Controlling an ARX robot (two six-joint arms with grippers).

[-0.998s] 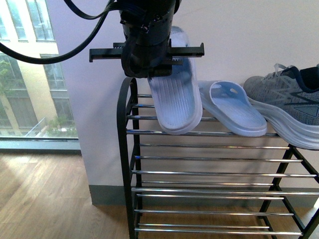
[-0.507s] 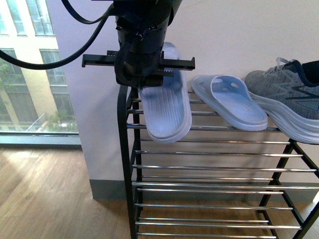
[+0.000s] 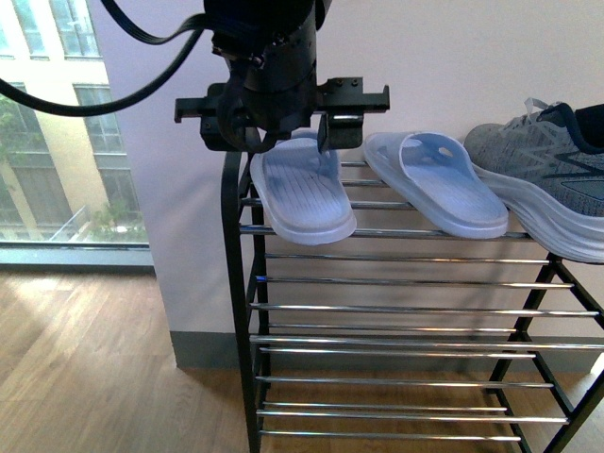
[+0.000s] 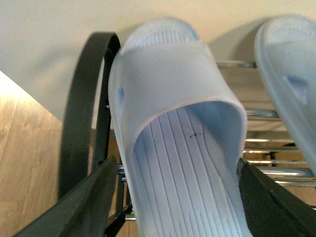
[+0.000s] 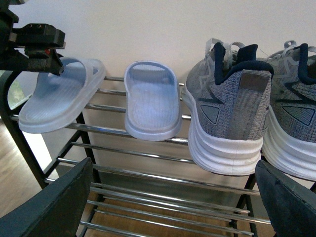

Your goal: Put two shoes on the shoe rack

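Note:
A pale blue slide sandal (image 3: 302,189) lies on the top shelf of the shoe rack (image 3: 232,283), at its left end, with its heel over the front bar. My left gripper (image 3: 280,132) hovers over it, open. In the left wrist view, its fingers (image 4: 84,202) stand on either side of the sandal (image 4: 173,98). The second slide (image 3: 439,179) lies beside it, then a grey knit sneaker (image 3: 547,179). My right gripper (image 5: 168,207) is open and empty in front of the rack, facing both sneakers (image 5: 227,113) and the slides (image 5: 150,98).
A pale wall stands right behind the rack. A window (image 3: 57,132) and wooden floor (image 3: 85,377) lie to the left. The lower chrome shelves (image 3: 396,330) hold nothing. The black arched side end (image 4: 79,123) is close to my left finger.
The left sandal hung tilted over the front bar; now it lies flatter and further back on the top shelf. The left gripper has moved down a little, and its jaws have spread wider.

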